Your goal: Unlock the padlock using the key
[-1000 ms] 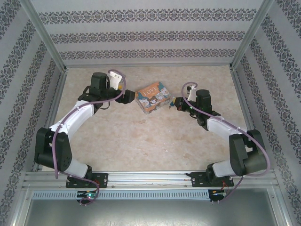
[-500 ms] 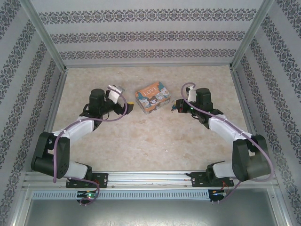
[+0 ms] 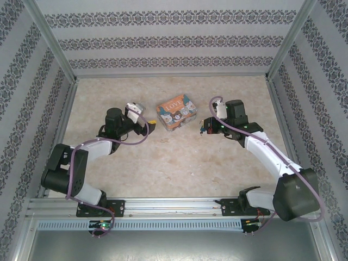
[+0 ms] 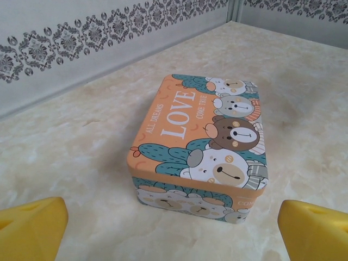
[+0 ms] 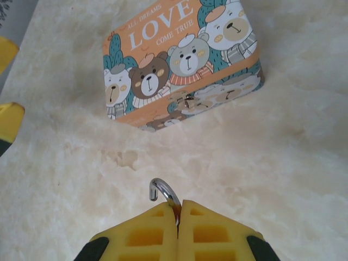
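Observation:
My right gripper (image 5: 178,206) is shut on the padlock, and its silvery shackle (image 5: 162,191) sticks out from between the yellow fingers with one end hanging free. The padlock's blue body shows at the fingertips from above. The key shows at the padlock's lower end. From above, the right gripper (image 3: 204,130) hovers just right of the colourful LOVE tin (image 3: 175,113). My left gripper (image 3: 149,126) stands open to the tin's left, nothing between its fingers (image 4: 31,228). The tin (image 4: 202,147) lies a short way in front of them.
The LOVE tin (image 5: 179,60) sits closed on the marble-patterned table (image 3: 163,163), with a small clasp on its side wall facing the right gripper. Patterned walls and metal posts enclose the table on three sides. The left gripper's yellow fingers (image 5: 10,117) show at the left edge of the right wrist view.
Both grippers have drawn back from the tin toward the near side. The left arm has folded lower, and the right gripper has stayed shut on the padlock.

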You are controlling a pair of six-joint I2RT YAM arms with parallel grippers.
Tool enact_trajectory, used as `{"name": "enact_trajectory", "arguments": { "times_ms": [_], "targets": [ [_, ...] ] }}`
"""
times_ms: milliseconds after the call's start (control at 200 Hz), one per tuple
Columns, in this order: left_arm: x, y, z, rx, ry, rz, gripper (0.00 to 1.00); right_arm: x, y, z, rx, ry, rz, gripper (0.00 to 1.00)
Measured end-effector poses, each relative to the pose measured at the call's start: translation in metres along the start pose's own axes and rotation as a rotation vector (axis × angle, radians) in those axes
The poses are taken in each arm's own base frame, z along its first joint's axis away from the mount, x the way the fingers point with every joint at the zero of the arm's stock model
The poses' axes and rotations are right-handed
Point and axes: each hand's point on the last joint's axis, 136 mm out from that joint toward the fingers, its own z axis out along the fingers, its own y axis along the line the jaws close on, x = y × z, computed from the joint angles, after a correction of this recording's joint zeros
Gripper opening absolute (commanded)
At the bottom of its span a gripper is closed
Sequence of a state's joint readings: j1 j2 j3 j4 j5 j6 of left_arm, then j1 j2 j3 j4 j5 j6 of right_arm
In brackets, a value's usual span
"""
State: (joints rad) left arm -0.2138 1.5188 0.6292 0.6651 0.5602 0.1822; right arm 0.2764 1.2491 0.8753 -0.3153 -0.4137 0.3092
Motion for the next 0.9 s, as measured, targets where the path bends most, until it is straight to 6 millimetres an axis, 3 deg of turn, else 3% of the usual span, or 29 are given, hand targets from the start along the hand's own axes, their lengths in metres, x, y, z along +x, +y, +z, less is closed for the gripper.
{"name": "enact_trajectory", "arguments": {
  "times_ms": [535,899],
  "targets": [
    [-0.002,0.004,0.007,-0.010,-0.064,-0.025,0.99,0.057,0.011,-0.028,0.086,0.187,0.028,0.00],
    [-0.004,0.007,0.007,-0.024,-0.080,-0.016,0.99,0.094,0.008,-0.028,0.131,0.341,0.104,0.00]
  ]
}}
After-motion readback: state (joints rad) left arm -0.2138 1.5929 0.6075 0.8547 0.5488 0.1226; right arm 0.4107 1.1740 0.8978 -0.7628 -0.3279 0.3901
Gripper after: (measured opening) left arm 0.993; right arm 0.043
